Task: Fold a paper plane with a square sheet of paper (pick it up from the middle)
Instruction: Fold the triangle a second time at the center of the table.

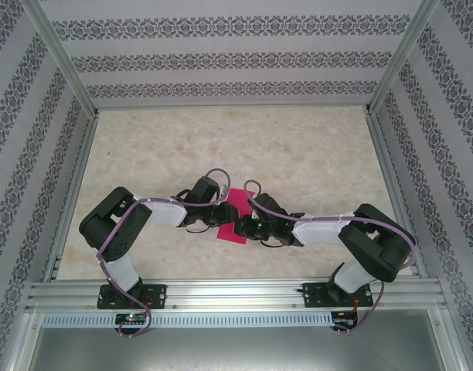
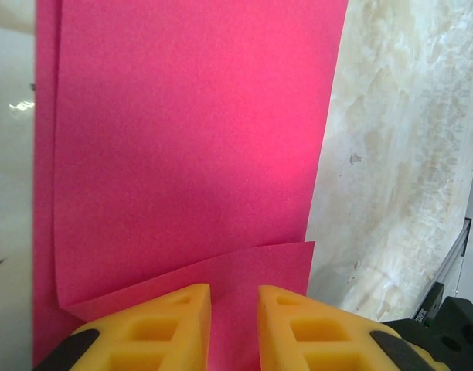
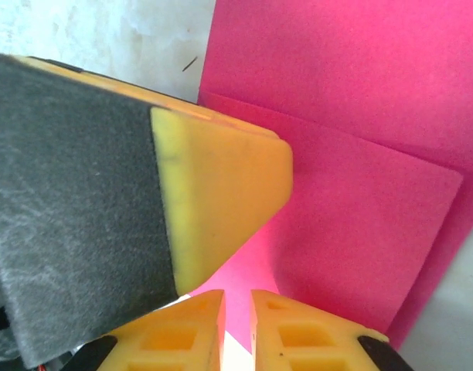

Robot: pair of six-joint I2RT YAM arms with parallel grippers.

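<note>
The magenta-pink square sheet of paper (image 1: 236, 207) lies partly folded on the table between both grippers. In the left wrist view the sheet (image 2: 190, 139) spreads ahead, and a folded flap (image 2: 252, 267) reaches in under my left gripper (image 2: 234, 297), whose jaws stand a finger-width apart over it. My right gripper (image 3: 237, 301) is over the paper's (image 3: 337, 93) near edge, jaws nearly together with a slim gap and nothing pinched. A raised folded layer (image 3: 360, 232) lies in front of it. A left-gripper finger (image 3: 221, 193) crosses close by. From above, the left gripper (image 1: 219, 215) and right gripper (image 1: 246, 226) almost meet.
The beige marbled table (image 1: 298, 147) is fenced by patterned walls (image 1: 221, 58) and aluminium posts. A metal rail (image 1: 236, 294) runs along the near edge under both arm bases. Both arms reach inward and crowd the middle of the table.
</note>
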